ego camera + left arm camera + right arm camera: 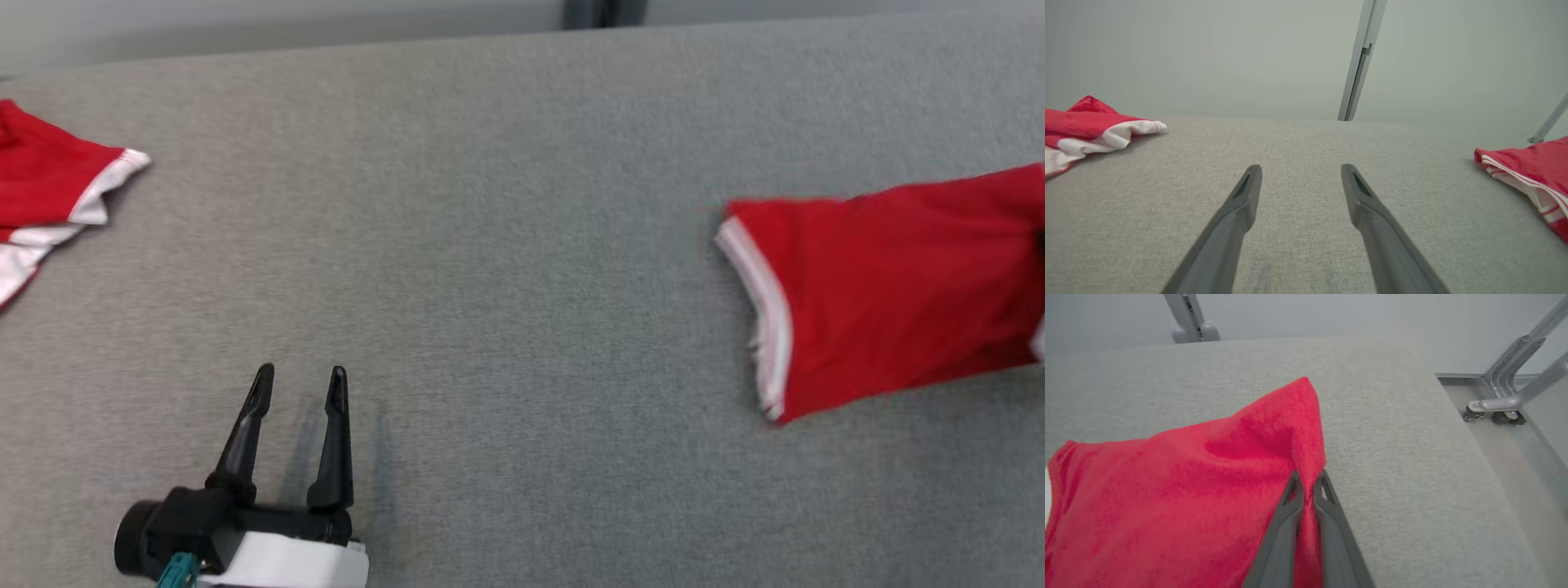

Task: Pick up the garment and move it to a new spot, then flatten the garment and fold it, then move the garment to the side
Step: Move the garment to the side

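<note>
Red garment (890, 286) with white-striped hem at the right of the grey fabric table (522, 204), right gripper (1308, 485) pinched onto its red edge, left gripper (300, 380) near left, fingers spread and empty, second red-and-white garment (49, 184) far left

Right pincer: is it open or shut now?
The right pincer is shut on the red garment: in the right wrist view its fingers meet, pinching a fold of cloth.

Two red garments, left garment (49, 184), right garment (898, 286), two grippers, left gripper (300, 374), right gripper (1309, 476), one grey table (506, 245)
</note>
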